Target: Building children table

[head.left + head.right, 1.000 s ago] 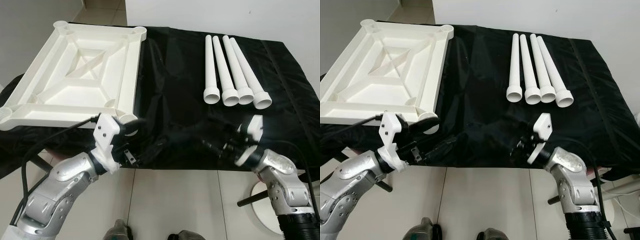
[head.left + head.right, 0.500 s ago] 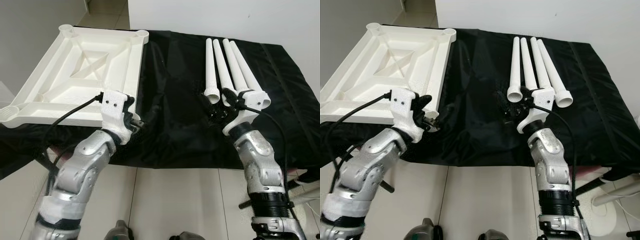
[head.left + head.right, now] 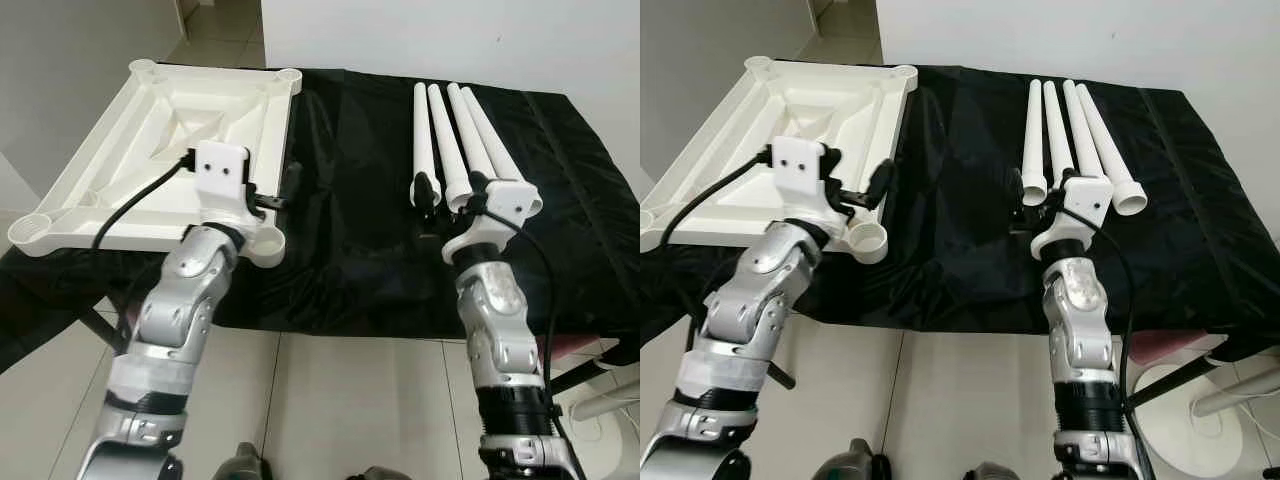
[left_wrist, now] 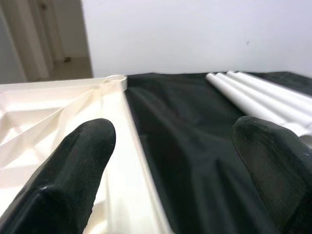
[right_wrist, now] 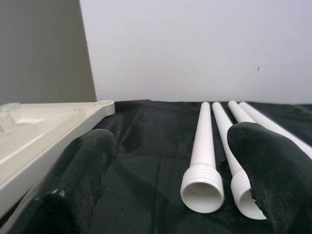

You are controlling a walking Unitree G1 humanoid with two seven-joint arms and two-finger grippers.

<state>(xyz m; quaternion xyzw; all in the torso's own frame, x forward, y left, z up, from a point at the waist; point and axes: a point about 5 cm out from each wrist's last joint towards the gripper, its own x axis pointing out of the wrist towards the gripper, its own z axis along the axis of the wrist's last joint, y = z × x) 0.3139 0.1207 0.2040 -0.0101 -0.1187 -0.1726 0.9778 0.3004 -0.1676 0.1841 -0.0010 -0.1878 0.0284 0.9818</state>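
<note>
Reaching with both arms over the near edge of the black cloth (image 3: 350, 250), we have each gripper raised and empty. Our right gripper (image 3: 448, 190) has its fingers spread wide, holding nothing, and sits just short of the threaded ends of the legs (image 3: 450, 140). Its wrist view looks straight up the row: the leftmost leg's open mouth lies between the two fingertips (image 5: 83, 165), a little ahead of them, not yet touched.

Our left gripper (image 3: 875, 185) is likewise spread and empty, hovering at the right rim of the tabletop (image 3: 150, 130), just above the near corner socket (image 3: 868, 240).

The four legs lie side by side on the cloth, long axes running from 6 to 12 o'clock, threaded ends toward us. From the right gripper they lie at 12 o'clock, close; from the left gripper they lie at about 2 o'clock, well apart. The tabletop rests upside down, ribs up, at 10 o'clock from the right gripper.

We judge the right arm nearer to the legs, so it should take the first one: close across the shaft just behind the thread, crosswise to the long axis. No leg is fitted yet, so the build has barely begun.
</note>
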